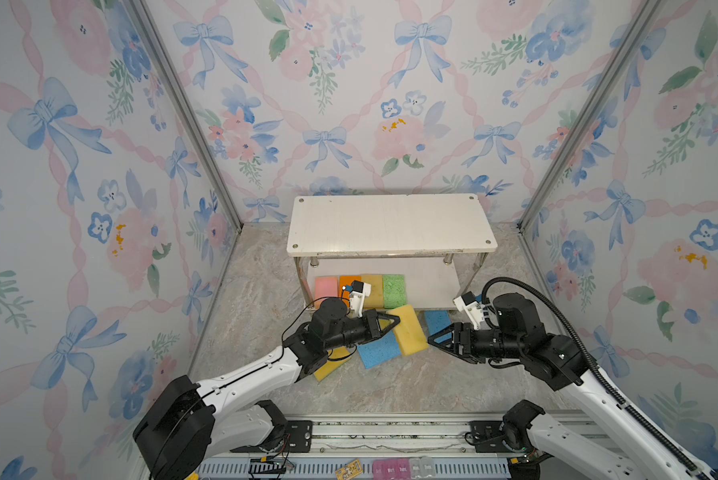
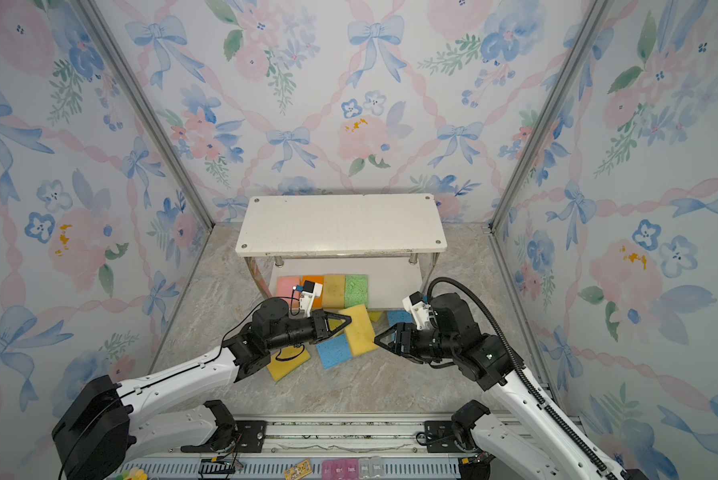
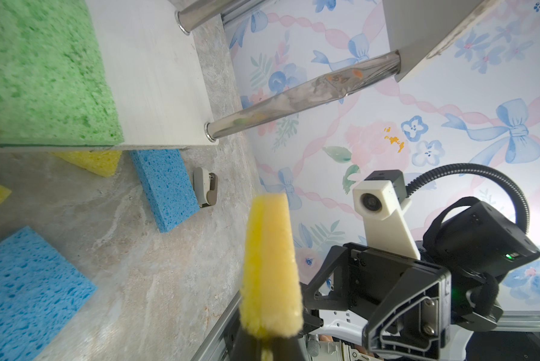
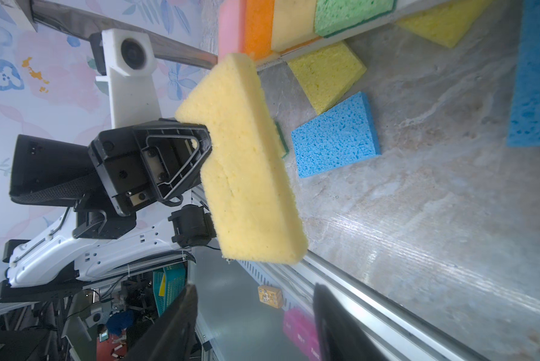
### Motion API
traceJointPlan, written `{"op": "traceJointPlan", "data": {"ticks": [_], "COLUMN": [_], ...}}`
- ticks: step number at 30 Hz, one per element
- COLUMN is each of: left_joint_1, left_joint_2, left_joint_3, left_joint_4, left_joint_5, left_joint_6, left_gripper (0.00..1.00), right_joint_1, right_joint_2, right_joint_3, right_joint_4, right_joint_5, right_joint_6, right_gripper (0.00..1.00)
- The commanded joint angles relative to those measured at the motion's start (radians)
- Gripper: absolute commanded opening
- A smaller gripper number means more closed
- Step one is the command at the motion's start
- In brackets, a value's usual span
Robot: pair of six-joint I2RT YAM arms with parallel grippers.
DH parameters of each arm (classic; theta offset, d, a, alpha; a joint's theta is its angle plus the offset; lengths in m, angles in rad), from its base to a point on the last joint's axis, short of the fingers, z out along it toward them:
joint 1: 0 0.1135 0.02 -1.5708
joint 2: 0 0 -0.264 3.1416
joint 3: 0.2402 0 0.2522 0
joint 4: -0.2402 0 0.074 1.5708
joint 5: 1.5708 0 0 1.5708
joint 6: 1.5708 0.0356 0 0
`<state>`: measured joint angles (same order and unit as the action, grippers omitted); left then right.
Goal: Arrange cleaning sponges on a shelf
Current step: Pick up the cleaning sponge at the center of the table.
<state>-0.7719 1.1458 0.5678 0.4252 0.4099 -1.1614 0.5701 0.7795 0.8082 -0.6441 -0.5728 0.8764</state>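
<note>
Yellow sponge hangs clamped in the left gripper, in front of the shelf. Right gripper faces it, jaws apart and empty.

pink sponge, orange sponge, green sponge, white shelf, bright yellow sponge, floral bow wallpaper, marbled floor
</note>
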Motion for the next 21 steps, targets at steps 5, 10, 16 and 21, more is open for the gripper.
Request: {"op": "traceJointPlan", "data": {"ticks": [5,10,16,21], "left_joint_1": [0.003,0.0,-0.002,-0.001], "left_joint_2": [0.005,0.02,0.041,0.064], "left_joint_3": [0.018,0.02,0.045,0.061], "left_joint_4": [0.047,0.048,0.053,0.055], "left_joint_5": [0.017,0.021,0.022,0.029], "left_joint_6": [-0.01,-0.009,-0.003,0.0], "left_gripper": [0.0,0.0,0.0,0.0], "right_joint_1": [-0.009,-0.009,-0.01,-0.009], "right_joint_2": [0.001,0.017,0.033,0.035], "right_joint_3": [-0.046,-0.052,-0.058,-0.074], "right_joint_4": [0.049,0.094,0.109,0.116], "right_joint_5": [-0.018,-0.016,-0.016,-0.018], "right_joint_6": [0.029,0.036,0.033,0.034], "right_gripper": [0.51,0.46,0.42,0.41]}}
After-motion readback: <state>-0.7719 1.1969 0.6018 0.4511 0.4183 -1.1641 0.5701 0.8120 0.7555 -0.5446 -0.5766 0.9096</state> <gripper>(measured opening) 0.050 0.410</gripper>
